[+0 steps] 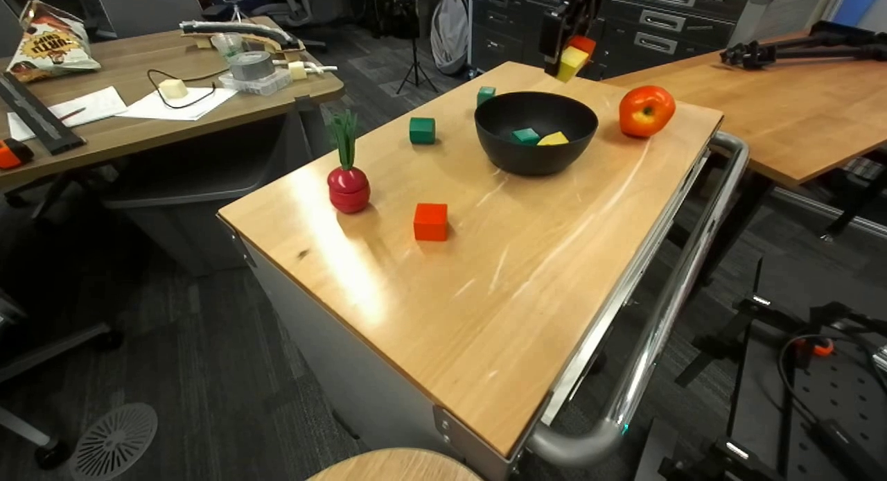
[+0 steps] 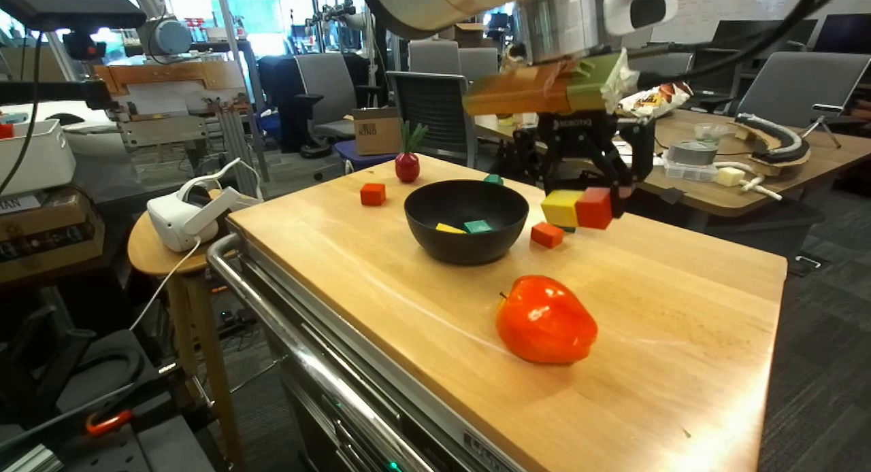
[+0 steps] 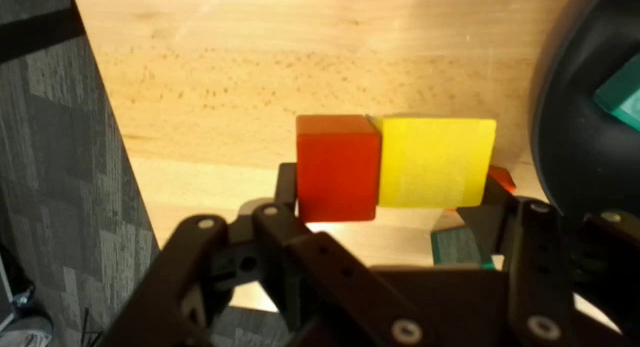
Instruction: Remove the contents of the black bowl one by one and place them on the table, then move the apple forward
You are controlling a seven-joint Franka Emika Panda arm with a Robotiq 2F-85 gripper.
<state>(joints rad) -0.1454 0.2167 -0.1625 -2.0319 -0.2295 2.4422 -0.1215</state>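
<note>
Two pieces, a red cube (image 3: 338, 178) and a yellow block (image 3: 434, 163), sit clamped side by side in your pincer (image 3: 390, 189) above the worktop (image 3: 225, 87), their joint long axis spanning from jaw to jaw. On it, your apple (image 1: 646, 117) lies near the black bowl (image 1: 533, 161), stem end pointing sideways.

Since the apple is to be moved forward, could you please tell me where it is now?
In an exterior view, the apple sits on the table near its far right corner, to the right of the black bowl.
</note>
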